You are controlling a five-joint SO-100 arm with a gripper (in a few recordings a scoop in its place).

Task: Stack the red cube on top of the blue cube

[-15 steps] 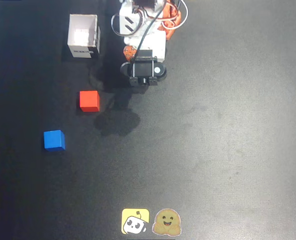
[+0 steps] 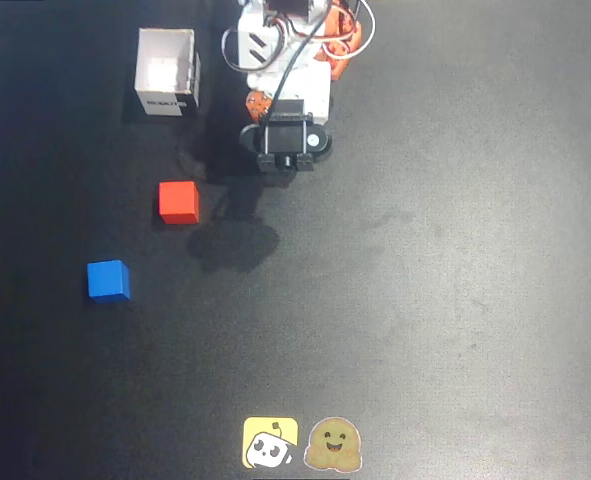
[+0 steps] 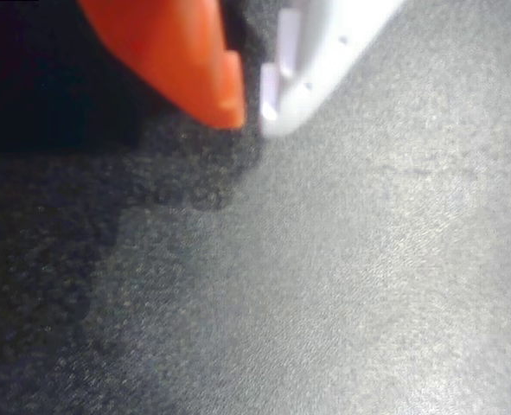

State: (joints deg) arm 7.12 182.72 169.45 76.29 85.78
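Change since earlier frame: almost nothing is seen to have moved; both cubes lie where they lay, and the arm is folded at the top of the overhead view as before
End effector: in the wrist view the end effector is seen with its orange and white fingertips nearly touching, so it is judged closed on nothing, above bare bench
Red cube: the red cube rests flat on the bench, below the white open box and to the left of the arm in the overhead view
Blue cube: the blue cube rests lower and further left, apart from the red cube
Progress: nothing is done yet; the reach, the grasp, the carry and the placing are all left
Orientation: no long axis is offered by either cube; the sides of both appear roughly square to the picture edges, though a slight turn cannot be ruled out at this size
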